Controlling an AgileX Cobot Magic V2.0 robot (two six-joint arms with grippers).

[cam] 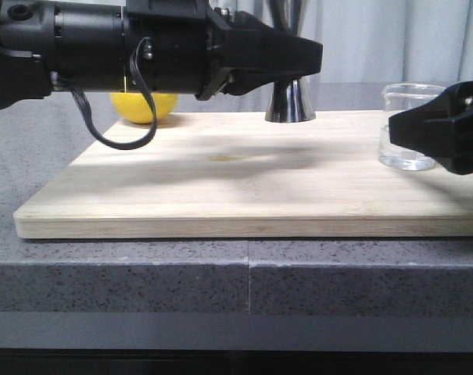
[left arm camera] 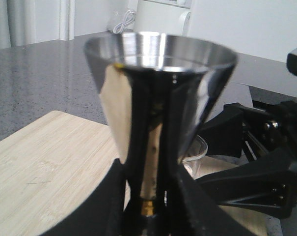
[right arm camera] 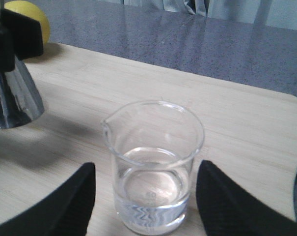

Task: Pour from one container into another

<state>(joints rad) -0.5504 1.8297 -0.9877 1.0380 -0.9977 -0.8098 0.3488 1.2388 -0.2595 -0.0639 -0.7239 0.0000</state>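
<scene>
From the front, the left hand clamps the jigger upright above the board, apparently steadying it as the target; its wrist view shows the waist pinched; the right hand straddles the beaker, fingers apart, ready to grasp.

- Beaker: small clear glass cylinder with a pour lip; upright on the wooden board toward 3 o'clock in the front view; a shallow layer of clear liquid at its bottom; faint printed marks on the wall.
- Jigger: polished steel hourglass form, gold band at the waist; upright, wide mouth up; at 12 o'clock above the board.
</scene>
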